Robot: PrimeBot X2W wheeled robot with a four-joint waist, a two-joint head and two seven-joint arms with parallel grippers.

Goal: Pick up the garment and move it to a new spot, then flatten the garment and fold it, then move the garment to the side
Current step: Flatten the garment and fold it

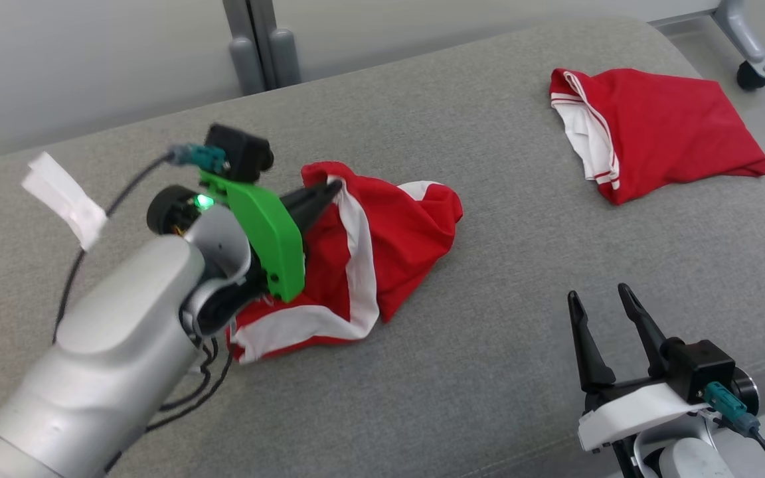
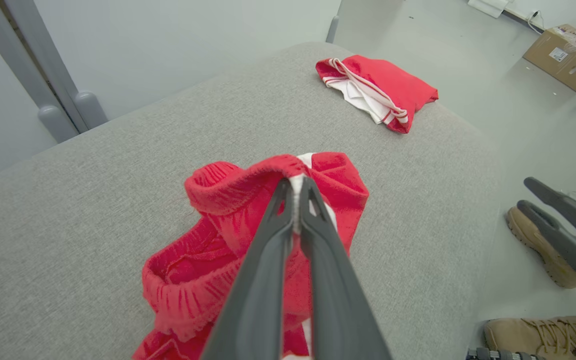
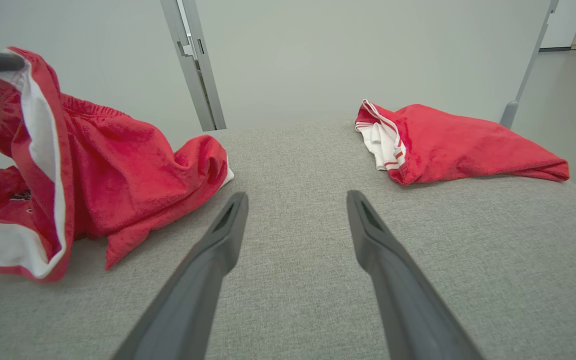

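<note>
1. Head view: the crumpled red garment [image 1: 389,245] lies left of middle on the grey cushion [image 1: 489,372], with its long axis slanting from near-left to far-right. The left gripper [image 1: 333,188] is clamped on its white-striped edge, and the arm hides part of the garment's left side. The folded garment [image 1: 668,133] lies far right. The right gripper [image 1: 598,299] stands spread and empty.
2. Left wrist view: the closed fingers pinch a raised fold. There are two boots [image 2: 538,245], one cut off.
3. Right wrist view: the two garments lie well apart, and the pinched edge is cut off at the left.

Wall [image 1: 90,66]: plain, pale grey
Floor [image 2: 468,60]: pale, smooth
Cushion [image 1: 489,372]: grey woven fabric
Post [image 1: 250,26]: grey, behind cushion's far edge
Box [image 2: 565,57]: cardboard, on floor
</note>
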